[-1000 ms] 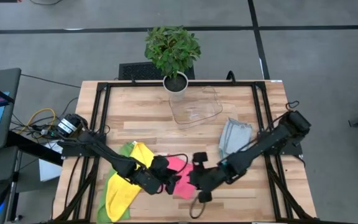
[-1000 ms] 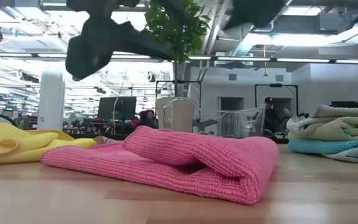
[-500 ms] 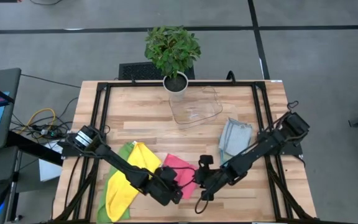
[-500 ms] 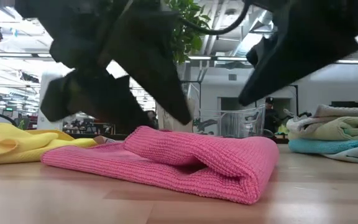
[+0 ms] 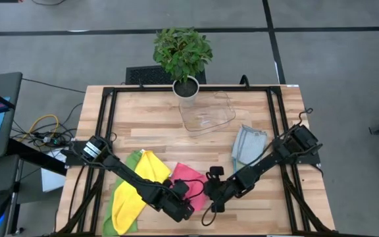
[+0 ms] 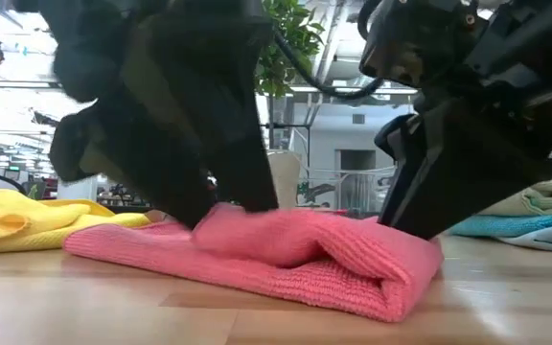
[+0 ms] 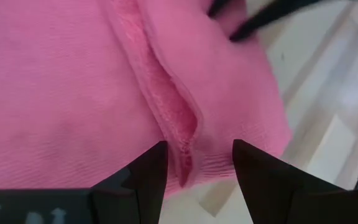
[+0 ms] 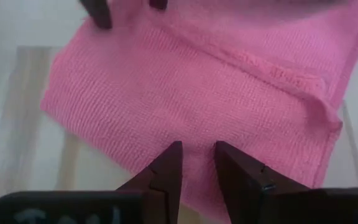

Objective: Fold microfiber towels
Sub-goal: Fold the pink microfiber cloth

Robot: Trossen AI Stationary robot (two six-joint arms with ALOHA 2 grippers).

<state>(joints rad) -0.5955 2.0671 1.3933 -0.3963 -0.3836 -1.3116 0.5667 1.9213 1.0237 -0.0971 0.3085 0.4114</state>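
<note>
The pink towel [image 5: 191,182] was found half-folded at the table's near edge, between both grippers; the left gripper [image 7: 194,165] stood parted astride its folded edge; the right gripper [image 8: 197,163], slightly parted, straddled the opposite edge, nothing visibly clamped.

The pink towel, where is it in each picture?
High view: pink towel near the table's front edge, between the two arms, mostly hidden by them.
Low view: the towel lies in the middle foreground.
Left wrist view: it fills most of the picture.
Right wrist view: it fills the middle.
Shared landmark: its raised folded ridge shows in the low and both wrist views.
</note>
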